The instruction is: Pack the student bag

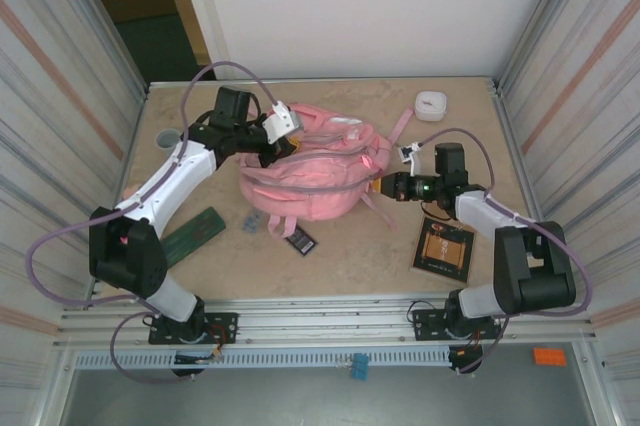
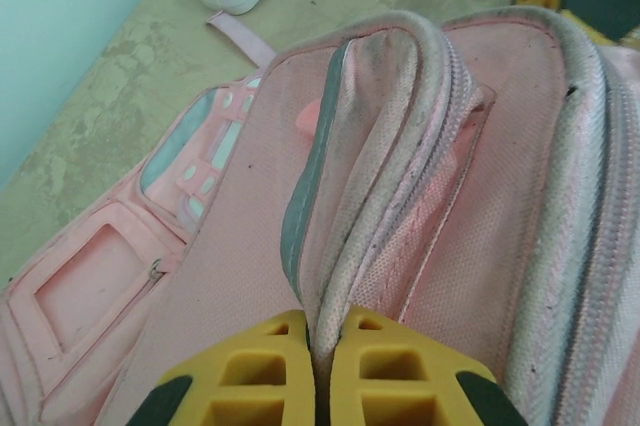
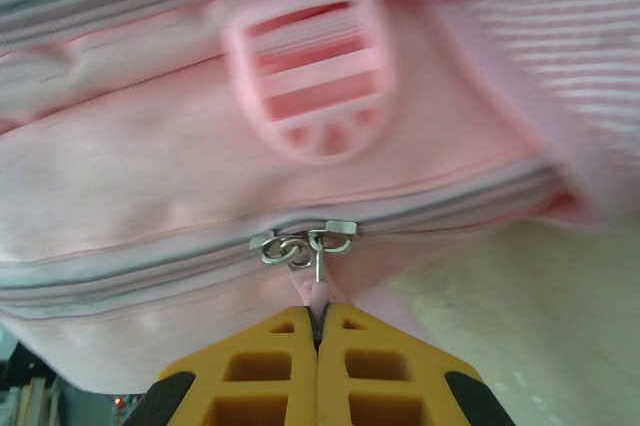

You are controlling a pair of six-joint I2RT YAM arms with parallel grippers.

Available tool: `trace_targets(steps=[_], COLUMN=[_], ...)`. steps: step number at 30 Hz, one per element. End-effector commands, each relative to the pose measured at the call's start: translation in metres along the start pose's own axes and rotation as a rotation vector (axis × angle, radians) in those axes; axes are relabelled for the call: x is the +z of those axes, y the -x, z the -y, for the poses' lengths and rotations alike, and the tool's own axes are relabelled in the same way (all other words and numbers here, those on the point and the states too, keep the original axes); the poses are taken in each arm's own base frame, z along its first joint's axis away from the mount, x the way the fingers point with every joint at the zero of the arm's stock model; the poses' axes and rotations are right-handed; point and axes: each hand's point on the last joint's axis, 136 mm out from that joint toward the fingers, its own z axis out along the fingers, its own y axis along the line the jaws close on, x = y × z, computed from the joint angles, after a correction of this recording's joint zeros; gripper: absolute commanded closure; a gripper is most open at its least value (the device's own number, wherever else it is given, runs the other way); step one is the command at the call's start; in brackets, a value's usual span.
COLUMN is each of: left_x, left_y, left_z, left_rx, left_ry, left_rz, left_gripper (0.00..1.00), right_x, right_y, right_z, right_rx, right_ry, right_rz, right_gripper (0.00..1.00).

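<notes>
- The student bag (image 1: 310,171) is seen lying mid-table (image 1: 340,271), between the two arms.
- A raised fold of its zippered edge is pinched by the left gripper (image 2: 322,331) — the yellow jaws are pressed tight on the fabric.
- The zipper pull (image 3: 318,268) on the bag's right side is clamped by the right gripper (image 3: 317,318) — jaws closed on its tab.
- A small white clock (image 1: 431,104) is seen near the far edge, apart from the bag.
</notes>
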Motion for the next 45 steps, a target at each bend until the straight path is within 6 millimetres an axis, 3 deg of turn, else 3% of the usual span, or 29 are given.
trace_targets(steps=[1,3,5,8,11,15,20,22,24,33,38,40,43,45], left_x=[-0.007,-0.006,-0.007,-0.011,-0.015,-0.020,-0.029,-0.033,-0.034,-0.045,-0.051,-0.052,-0.049,-0.046], left_y=[0.016,0.013,0.014,0.018,0.023,0.028,0.043,0.049,0.052,0.062,0.068,0.069,0.068,0.065], left_z=[-0.033,-0.034,-0.031,-0.021,-0.012,-0.007,0.007,0.015,0.023,0.044,0.052,0.052,0.045,0.040], left_rx=[-0.002,-0.009,0.003,0.034,0.052,0.053,0.055,0.059,0.059,0.085,0.092,0.093,0.078,0.072], left_ry=[0.207,0.221,0.213,0.176,0.138,0.102,0.003,-0.044,-0.096,-0.201,-0.243,-0.244,-0.210,-0.185], left_rz=[0.009,0.006,0.016,0.039,0.071,0.105,0.198,0.232,0.254,0.302,0.334,0.338,0.322,0.309], left_gripper=[1.00,1.00,1.00,1.00,1.00,1.00,1.00,1.00,1.00,1.00,1.00,1.00,1.00,1.00], right_x=[-0.003,-0.004,-0.006,-0.019,-0.041,-0.057,-0.051,-0.048,-0.050,-0.045,-0.048,-0.044,-0.038,-0.039], right_y=[0.004,0.004,0.004,0.009,0.019,0.023,0.034,0.036,0.041,0.051,0.052,0.057,0.063,0.061], right_z=[-0.049,-0.060,-0.054,-0.009,0.035,0.067,0.064,0.064,0.076,0.096,0.122,0.124,0.113,0.100], right_rx=[-0.100,-0.116,-0.104,-0.015,0.111,0.151,0.111,0.100,0.117,0.121,0.166,0.167,0.141,0.117], right_ry=[0.123,0.144,0.097,-0.077,-0.182,-0.314,-0.237,-0.233,-0.298,-0.329,-0.420,-0.404,-0.325,-0.275], right_rz=[-0.029,-0.037,-0.034,0.034,0.130,0.162,0.151,0.148,0.169,0.189,0.220,0.221,0.237,0.245], right_gripper=[1.00,1.00,1.00,0.94,0.94,1.00,0.99,0.94,0.86,0.94,0.94,0.88,0.65,0.56])
